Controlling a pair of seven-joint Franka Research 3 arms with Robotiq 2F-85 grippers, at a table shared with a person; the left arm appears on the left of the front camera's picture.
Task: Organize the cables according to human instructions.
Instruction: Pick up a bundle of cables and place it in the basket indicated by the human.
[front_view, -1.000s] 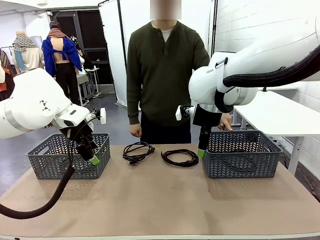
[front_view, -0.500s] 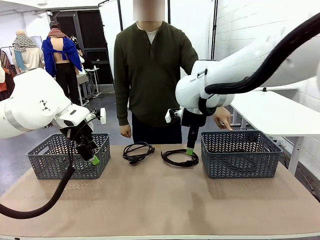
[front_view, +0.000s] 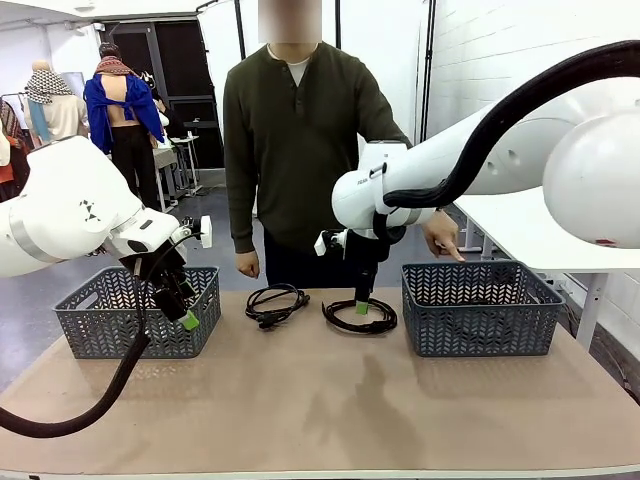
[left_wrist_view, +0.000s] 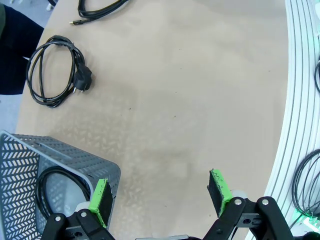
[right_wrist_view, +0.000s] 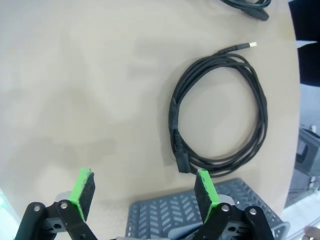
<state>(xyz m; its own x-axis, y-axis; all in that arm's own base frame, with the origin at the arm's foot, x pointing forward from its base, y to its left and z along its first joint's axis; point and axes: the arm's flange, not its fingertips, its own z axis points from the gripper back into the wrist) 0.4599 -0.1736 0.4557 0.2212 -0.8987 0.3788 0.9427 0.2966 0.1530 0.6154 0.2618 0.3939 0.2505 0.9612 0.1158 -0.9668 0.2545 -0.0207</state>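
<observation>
Idly, the left end effector (left_wrist_view: 160, 196) hangs spread beside the left basket (front_view: 90, 325). The right end effector (right_wrist_view: 145, 192) (also spread) hovers above a cable (right_wrist_view: 173, 120) on the table (front_view: 320, 400), at its one o'clock; pinching one strand could uncoil the loop.

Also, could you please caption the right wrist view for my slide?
Open right gripper above the tan table, a coiled black cable ahead and a grey basket corner close by.
</observation>
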